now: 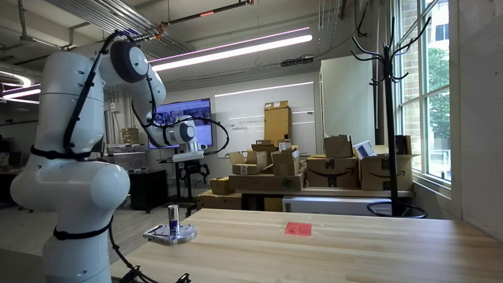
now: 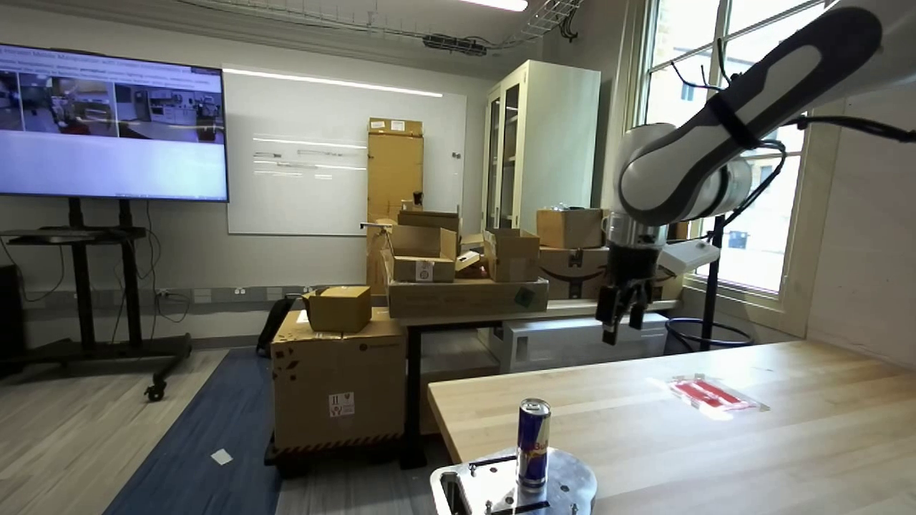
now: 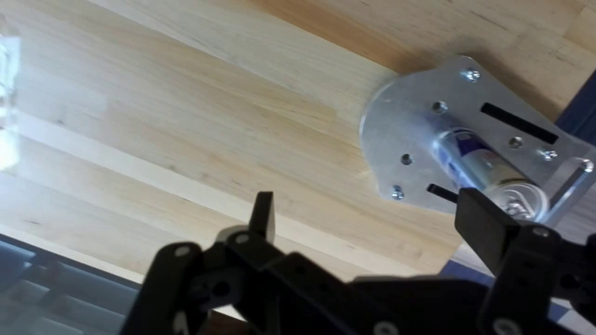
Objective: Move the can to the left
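Note:
The can (image 1: 173,221) is a slim silver-and-blue cylinder. It stands upright on a silver metal plate (image 1: 188,233) at the table's edge. In an exterior view the can (image 2: 533,443) and the plate (image 2: 576,476) are at the bottom. In the wrist view the can (image 3: 475,158) is at the right, seen from above, and one black finger covers part of its top end. My gripper (image 2: 622,330) hangs above the table, apart from the can. In the wrist view the gripper (image 3: 366,191) has its fingers wide apart with nothing between them.
A flat red item (image 1: 298,229) lies on the wooden table (image 1: 353,255); it also shows in an exterior view (image 2: 708,395). Cardboard boxes (image 1: 332,171) are stacked behind the table. A black coat stand (image 1: 389,118) stands near the window. A bright glare (image 3: 7,93) is at the wrist view's left edge.

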Motion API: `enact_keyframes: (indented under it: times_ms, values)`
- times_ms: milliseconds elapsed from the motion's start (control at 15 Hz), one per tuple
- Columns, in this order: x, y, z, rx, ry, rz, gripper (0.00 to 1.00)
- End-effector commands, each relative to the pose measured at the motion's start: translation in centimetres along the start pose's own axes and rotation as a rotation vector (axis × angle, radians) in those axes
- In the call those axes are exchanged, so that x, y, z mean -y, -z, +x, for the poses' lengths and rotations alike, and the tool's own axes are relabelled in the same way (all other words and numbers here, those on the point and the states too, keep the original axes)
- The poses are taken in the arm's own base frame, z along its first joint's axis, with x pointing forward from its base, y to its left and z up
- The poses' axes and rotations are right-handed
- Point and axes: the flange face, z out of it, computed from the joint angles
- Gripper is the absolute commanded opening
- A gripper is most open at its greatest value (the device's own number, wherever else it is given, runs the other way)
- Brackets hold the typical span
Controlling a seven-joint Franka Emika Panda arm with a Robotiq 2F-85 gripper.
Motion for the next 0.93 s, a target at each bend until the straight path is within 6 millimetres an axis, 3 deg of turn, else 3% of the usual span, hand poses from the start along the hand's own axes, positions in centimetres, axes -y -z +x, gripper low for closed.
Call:
enact_keyframes:
  times_ms: [0, 200, 533, 600, 867]
  values:
    - [-4.4, 1.9, -4.1, 0.010, -0.126, -0.004, 1.00]
    - [-6.5, 1.8, -6.2, 0.023, -0.191, 0.003, 1.00]
    - [-7.3, 0.2, -8.9, 0.054, -0.246, 0.043, 1.00]
    - [-7.4, -0.2, -7.6, 0.046, -0.216, 0.022, 1.00]
    - [-7.5, -0.7, -8.3, 0.055, -0.232, 0.034, 1.00]
